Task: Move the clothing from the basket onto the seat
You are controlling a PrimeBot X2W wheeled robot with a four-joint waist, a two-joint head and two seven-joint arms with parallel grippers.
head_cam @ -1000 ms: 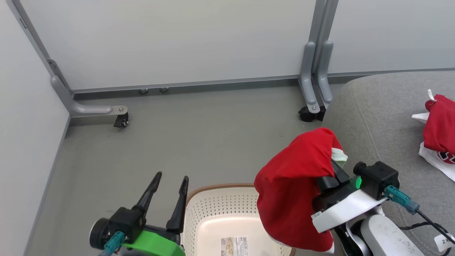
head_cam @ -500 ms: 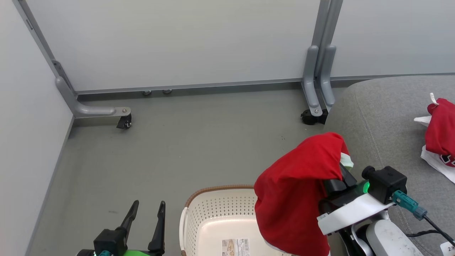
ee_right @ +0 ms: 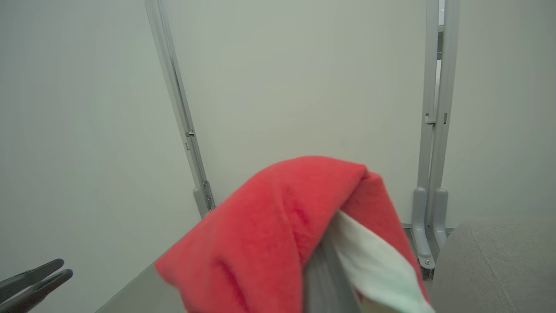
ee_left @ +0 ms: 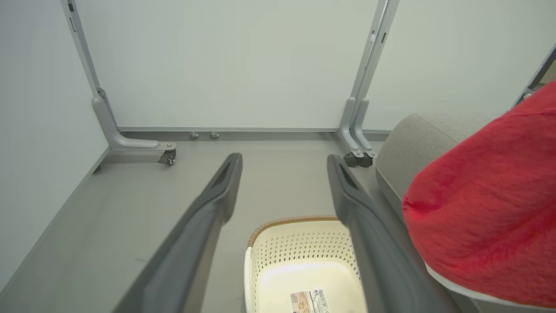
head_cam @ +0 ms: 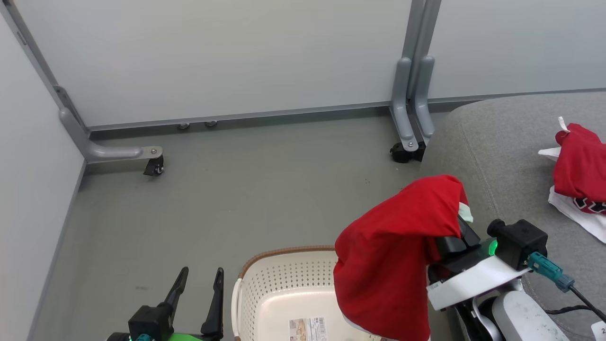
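Soft red white-trimmed fabric garment point(head_cam: 393, 246) drapes over the right pincer point(head_cam: 464, 229) gripping it, above the right rim of the cream perforated basket point(head_cam: 279, 279); left pincer point(head_cam: 201, 272) wide.

A red garment point(head_cam: 393, 251) drapes over the right gripper point(head_cam: 460, 228), whose hidden fingers seem pinched on it, above the perforated basket point(head_cam: 284, 250) beside the grey seat point(head_cam: 502, 151). A printed red garment point(head_cam: 578, 163) lies there. The left gripper point(head_cam: 199, 280) is parted, empty.
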